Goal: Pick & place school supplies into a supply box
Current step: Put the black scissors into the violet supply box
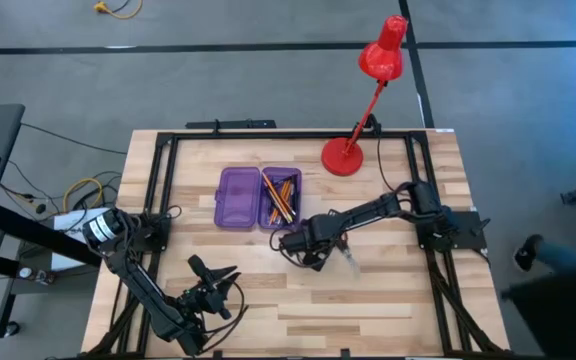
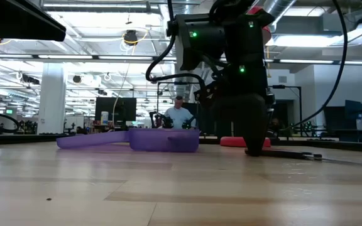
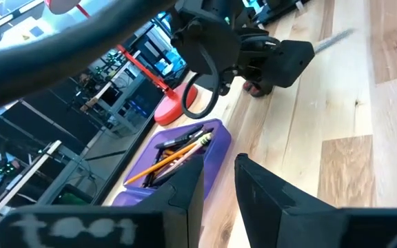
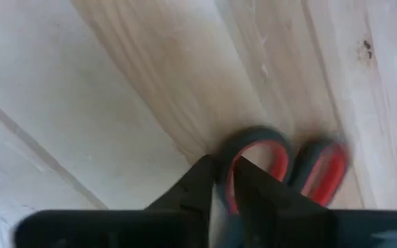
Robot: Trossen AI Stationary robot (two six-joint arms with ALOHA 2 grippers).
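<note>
Even, bright overhead light falls on the table [image 1: 368,300], with only soft shadows under the arms. In the low view, ceiling strip lights glare white and the near arm stands as a dark silhouette. The right wrist view is blurred throughout, the scissors [image 4: 281,165] smeared. The left wrist view's near fingers [image 3: 267,200] are out of focus.

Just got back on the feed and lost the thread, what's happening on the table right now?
The right pincer is down on the table, closing around a handle loop of the red-handled scissors, just in front of the open purple supply box. Orange pencils and dark pens already lie in the box's right half. The left pincer waits near the table's front edge.
</note>
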